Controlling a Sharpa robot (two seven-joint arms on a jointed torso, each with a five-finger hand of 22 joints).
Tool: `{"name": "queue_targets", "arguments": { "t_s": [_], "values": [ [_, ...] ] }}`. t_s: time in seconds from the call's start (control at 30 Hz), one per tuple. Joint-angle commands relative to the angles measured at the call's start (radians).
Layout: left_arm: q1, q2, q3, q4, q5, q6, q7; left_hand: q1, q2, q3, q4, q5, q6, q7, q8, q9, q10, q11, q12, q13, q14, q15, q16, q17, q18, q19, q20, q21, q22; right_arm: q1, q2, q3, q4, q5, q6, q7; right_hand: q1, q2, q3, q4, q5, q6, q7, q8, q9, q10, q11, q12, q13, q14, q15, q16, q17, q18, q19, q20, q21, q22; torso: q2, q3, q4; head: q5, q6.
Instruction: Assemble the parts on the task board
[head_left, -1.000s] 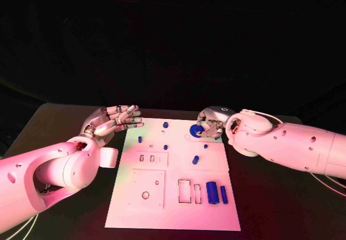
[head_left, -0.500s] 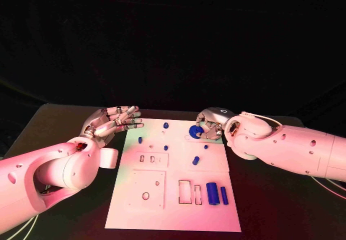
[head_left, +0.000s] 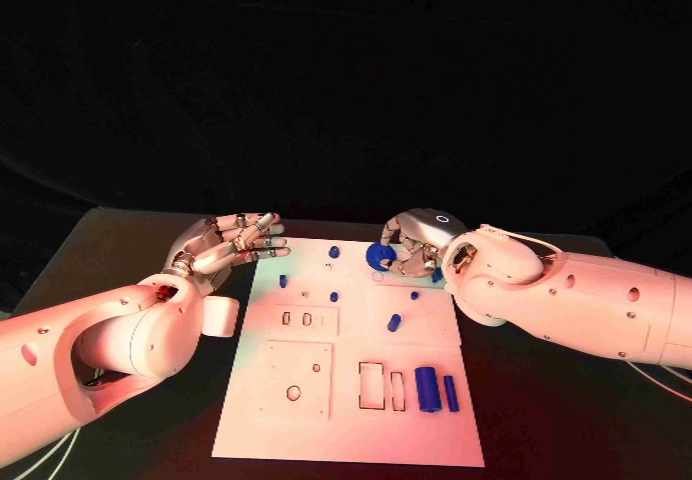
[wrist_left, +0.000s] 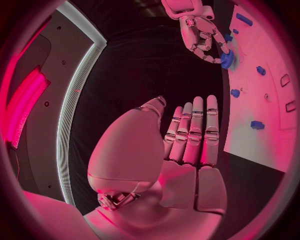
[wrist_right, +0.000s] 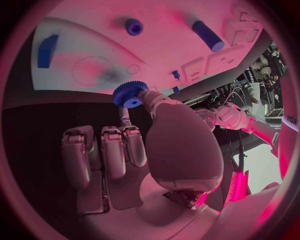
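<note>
The left white arm reaches in from the near left, its silver many-fingered left hand (head_left: 228, 243) raised palm-up at the far left, fingers straight, close together and holding nothing (wrist_left: 187, 150). The right white arm comes in from the right, its wrist bent toward the far middle. Its silver right hand (head_left: 414, 246) pinches a small blue toothed gear wheel (wrist_right: 130, 93) at the fingertips.

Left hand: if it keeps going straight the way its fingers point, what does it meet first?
Probably the right hand or the gear it holds. The left hand, open and empty, points right along the task board's far edge, toward the right hand and gear. Depth is unclear.
</note>
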Motion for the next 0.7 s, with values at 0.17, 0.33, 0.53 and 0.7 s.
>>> {"name": "queue_targets", "arguments": {
  "t_s": [0.17,0.33,0.53,0.7],
  "values": [
    [0.002,0.004,0.001,0.000,0.001,0.020,0.005,-0.004,0.003,0.006,-0.001,-0.005,-0.003,0.007,-0.005,-0.001,0.001,0.007,-0.004,0.000,0.001,0.006,-0.004,0.002,0.007,0.006,0.000,-0.006,-0.001,0.003,0.049,0.001,0.028,-0.082,-0.034,-0.044,-0.010,-0.002,0.005,0.001,-0.011,0.032,-0.027,-0.006,-0.001,0.030,-0.008,0.002,0.176,0.100,-0.009,0.006,0.245,-0.014,0.106,-0.005,0.005,0.263,0.001,-0.0010,0.0007,0.010,-0.001],
    [0.002,0.005,0.001,0.001,0.001,0.020,0.005,-0.004,0.003,0.006,-0.001,-0.005,-0.003,0.007,-0.005,-0.001,0.001,0.007,-0.004,0.000,0.001,0.006,-0.004,0.002,0.007,0.006,0.000,-0.006,-0.001,0.003,0.098,0.000,0.007,-0.092,-0.034,-0.046,-0.010,-0.002,0.005,0.002,-0.012,0.032,-0.027,-0.006,-0.001,0.030,-0.008,0.002,0.176,0.100,-0.009,0.006,0.244,-0.014,0.106,-0.005,0.005,0.263,0.001,-0.0025,0.0009,0.011,-0.002],
    [0.003,0.007,0.001,0.001,0.001,0.021,0.005,-0.002,0.003,0.008,-0.002,-0.005,-0.003,0.007,-0.005,-0.001,0.002,0.007,-0.005,0.000,0.001,0.006,-0.005,0.003,0.007,0.006,0.000,-0.006,-0.002,0.000,0.154,-0.004,-0.038,-0.096,-0.033,-0.044,-0.010,-0.002,0.005,0.002,-0.012,0.032,-0.027,-0.006,-0.001,0.030,-0.008,0.002,0.176,0.100,-0.009,0.006,0.244,-0.014,0.106,-0.005,0.005,0.263,0.002,-0.0018,0.0018,0.014,-0.003],
    [0.003,0.007,0.001,0.002,0.001,0.021,0.006,-0.002,0.003,0.008,-0.002,-0.005,-0.003,0.007,-0.005,-0.001,0.002,0.007,-0.005,0.000,0.001,0.006,-0.005,0.003,0.007,0.006,0.000,-0.006,-0.002,-0.004,0.193,-0.008,-0.076,-0.098,-0.030,-0.042,-0.011,-0.002,0.005,0.002,-0.013,0.032,-0.027,-0.007,-0.002,0.030,-0.008,0.002,0.175,0.100,-0.009,0.006,0.244,-0.014,0.106,-0.005,0.005,0.263,0.002,-0.0021,0.0021,0.015,-0.003]
  ]
}}
